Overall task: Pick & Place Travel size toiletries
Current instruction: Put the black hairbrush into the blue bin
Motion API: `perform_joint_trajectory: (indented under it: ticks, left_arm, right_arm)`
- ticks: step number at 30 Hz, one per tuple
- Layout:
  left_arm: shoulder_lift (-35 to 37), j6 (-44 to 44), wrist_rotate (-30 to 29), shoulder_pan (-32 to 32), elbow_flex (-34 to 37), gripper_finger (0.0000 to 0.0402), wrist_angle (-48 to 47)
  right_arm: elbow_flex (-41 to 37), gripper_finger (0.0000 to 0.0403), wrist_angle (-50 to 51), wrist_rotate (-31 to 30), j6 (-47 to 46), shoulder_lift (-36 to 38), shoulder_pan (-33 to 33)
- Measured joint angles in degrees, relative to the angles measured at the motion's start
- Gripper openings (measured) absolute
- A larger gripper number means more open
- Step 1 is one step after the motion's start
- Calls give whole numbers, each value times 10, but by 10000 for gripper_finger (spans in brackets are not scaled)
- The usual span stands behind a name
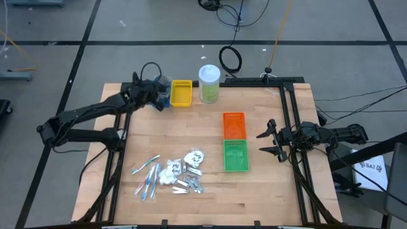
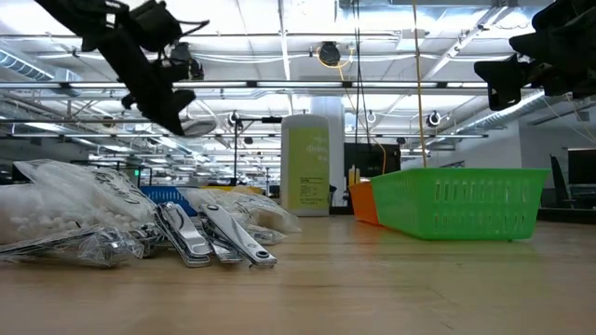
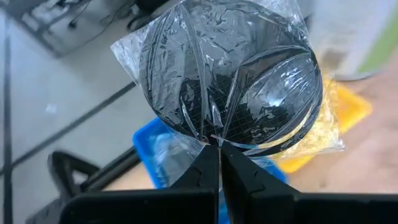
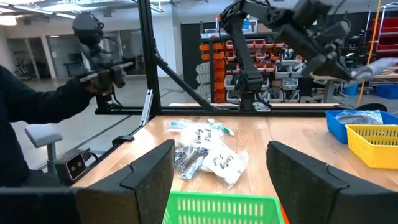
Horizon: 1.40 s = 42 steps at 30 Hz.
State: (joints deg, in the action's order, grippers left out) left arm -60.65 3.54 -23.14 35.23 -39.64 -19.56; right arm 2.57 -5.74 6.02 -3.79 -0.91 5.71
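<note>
Table (image 1: 254, 191) of pale wood is filling the centre of the high view, carrying everything else. Left gripper (image 1: 159, 95) is hanging over the upper left of the tabletop, its fingers pressed together on the clear wrap of a dark grey round pad (image 3: 230, 74), which is dangling above the blue tray (image 3: 155, 155). Right gripper (image 1: 272, 141) is waiting at the right edge, beside the green tray (image 1: 235, 155), with its fingers standing apart and nothing between them. Tall clear jar (image 1: 209, 83) with a white lid is standing at the upper middle, just beside the yellow tray (image 1: 181, 93). Orange tray (image 1: 234, 124) is sitting directly above the green one in the frame. Remaining toiletries (image 1: 170, 175) are lying in a loose heap at lower centre: slim sticks in clear wrap toward the left, white packets in the middle, small silvery pieces at the lower right of the heap.
</note>
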Motion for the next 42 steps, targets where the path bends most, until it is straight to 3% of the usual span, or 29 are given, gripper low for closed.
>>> perform_joint_trajectory:
  ticks: [7, 23, 33, 42]
  left_arm:
    - [-14, 28, 11, 44, 32, 0, 2]
    - [-15, 44, 22, 56, 42, 0, 26]
    - [-87, 41, 36, 63, 42, 0, 69]
    - [-124, 32, 36, 116, 42, 0, 68]
  right_arm:
    - [0, 242, 0, 0, 0, 0, 0]
    - [0, 242, 0, 0, 0, 0, 0]
    - [0, 242, 0, 0, 0, 0, 0]
    - [0, 242, 0, 0, 0, 0, 0]
